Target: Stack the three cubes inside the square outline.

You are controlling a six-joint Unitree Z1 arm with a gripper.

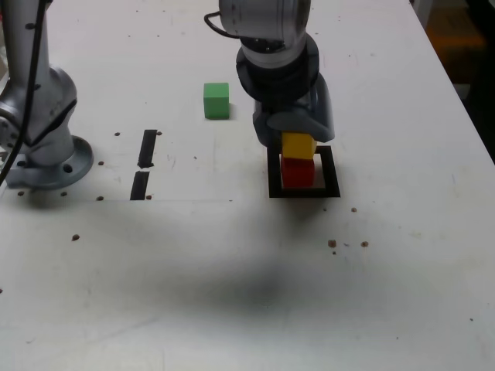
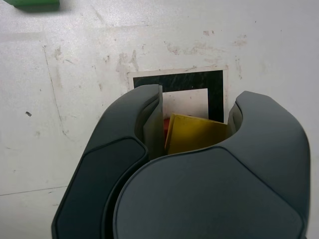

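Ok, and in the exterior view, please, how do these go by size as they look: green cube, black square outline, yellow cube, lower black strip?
1. Black square outline, largest
2. Green cube and yellow cube: too alike to rank
3. Lower black strip, smallest

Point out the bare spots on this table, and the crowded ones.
Bare: the wide stretch below the black square in the exterior view, and between the green block and the black strips. Crowded: the square, with red and yellow blocks under the pincer.
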